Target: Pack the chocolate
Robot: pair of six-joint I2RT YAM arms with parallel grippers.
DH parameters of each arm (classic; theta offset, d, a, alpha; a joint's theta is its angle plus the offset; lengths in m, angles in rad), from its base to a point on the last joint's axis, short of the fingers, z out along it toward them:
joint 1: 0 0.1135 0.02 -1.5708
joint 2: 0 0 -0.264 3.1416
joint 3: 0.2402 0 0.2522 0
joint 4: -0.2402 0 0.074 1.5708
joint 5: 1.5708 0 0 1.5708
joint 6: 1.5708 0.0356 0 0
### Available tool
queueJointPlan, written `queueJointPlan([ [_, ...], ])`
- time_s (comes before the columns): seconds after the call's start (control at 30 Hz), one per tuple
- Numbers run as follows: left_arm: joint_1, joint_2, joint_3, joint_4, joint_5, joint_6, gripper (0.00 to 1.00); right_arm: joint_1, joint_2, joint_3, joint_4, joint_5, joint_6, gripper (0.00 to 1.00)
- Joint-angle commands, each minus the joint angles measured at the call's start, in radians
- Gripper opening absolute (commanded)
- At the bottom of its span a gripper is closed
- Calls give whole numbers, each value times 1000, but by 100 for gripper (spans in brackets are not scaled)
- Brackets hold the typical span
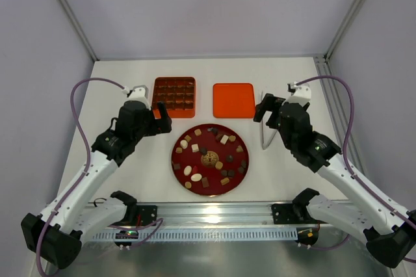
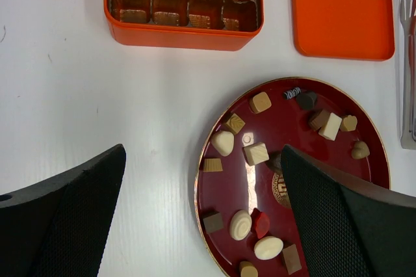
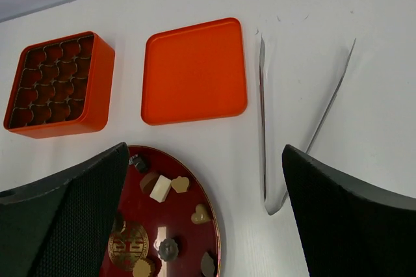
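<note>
Open table point(image 2: 130, 95) between plate point(image 2: 224, 191) and box point(image 2: 182, 35); tongs point(image 3: 262, 121) crowd the plate's right.

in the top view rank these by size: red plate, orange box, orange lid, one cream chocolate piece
1. red plate, clearly the largest
2. orange box and orange lid: they look about the same size, so they are not ranked against each other
3. cream chocolate piece, by far the smallest

Wide-spread left gripper point(image 2: 203, 160) and right gripper point(image 3: 205, 153)
</note>
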Motion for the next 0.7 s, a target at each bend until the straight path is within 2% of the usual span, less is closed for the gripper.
queueJointPlan([
  [0.0, 3, -17, 26, 19, -12, 8, 100, 2, -2, 4, -18, 12, -9, 100],
  [0.17, 3, -14, 40, 1, 1, 20, 100, -22, 60, 51, -93, -45, -48, 100],
  [0.27, 3, -12, 41, -4, 21, 29, 100, -126, 149, 100, -178, -106, -51, 100],
  [0.3, 3, -11, 44, -8, 25, 29, 100, -193, 177, 93, -170, -165, -54, 100],
  [0.43, 3, -4, 49, -11, 54, 28, 100, -320, 234, -2, -86, -293, -52, 100],
  [0.67, 3, 3, 52, -13, 83, 26, 100, -331, 378, -59, 8, -326, -33, 100],
])
